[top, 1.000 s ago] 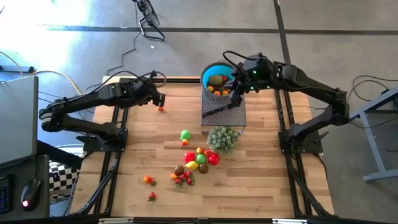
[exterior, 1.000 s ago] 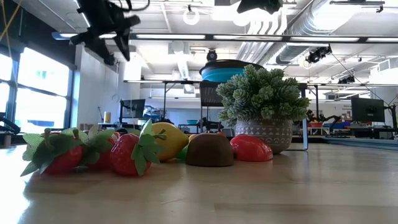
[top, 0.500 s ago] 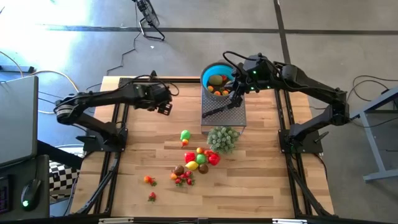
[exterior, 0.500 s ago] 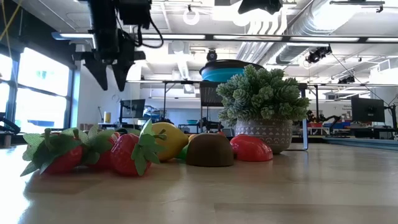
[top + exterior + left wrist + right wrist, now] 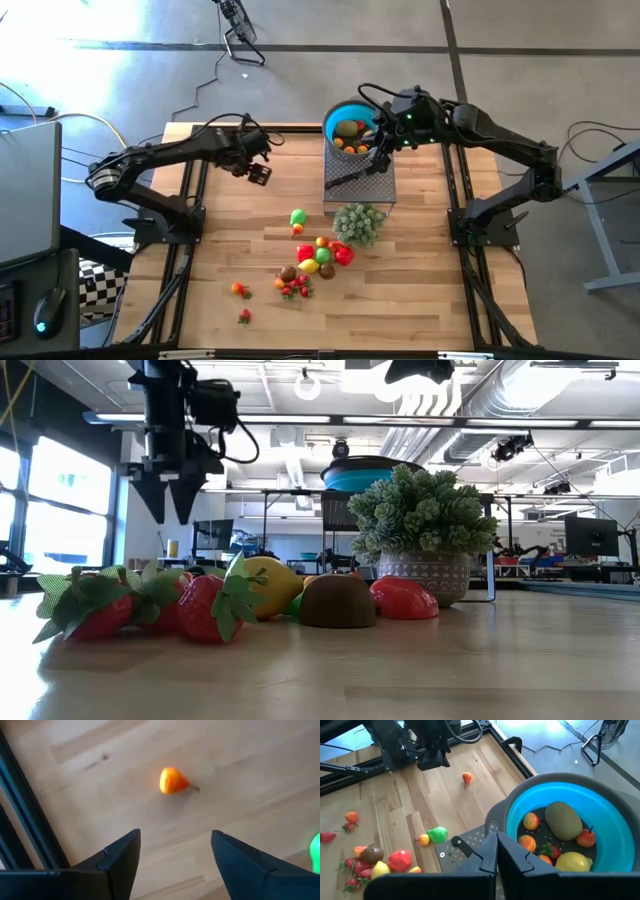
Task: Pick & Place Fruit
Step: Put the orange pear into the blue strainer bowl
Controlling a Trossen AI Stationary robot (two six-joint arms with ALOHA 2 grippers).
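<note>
Wooden slats cover the table (image 5: 220, 260) seen from above: the left gripper (image 5: 259, 175) hangs near its back left corner, the right gripper (image 5: 379, 155) beside the blue bowl (image 5: 333, 118), and some fifteen loose fruit (image 5: 318, 255) lie mid-table. From table height, three strawberries (image 5: 205, 607) front the pile. The left wrist camera shows wide-open, empty fingers (image 5: 117, 862) with one orange fruit (image 5: 172, 780) just ahead; centre it, descend straight, close gently. The right wrist camera shows closed, empty fingers and seven fruit in the bowl.

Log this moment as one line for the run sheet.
left gripper: open above orange fruit on table | right gripper: shut, empty, beside blue bowl | bowl holds several fruits
</note>
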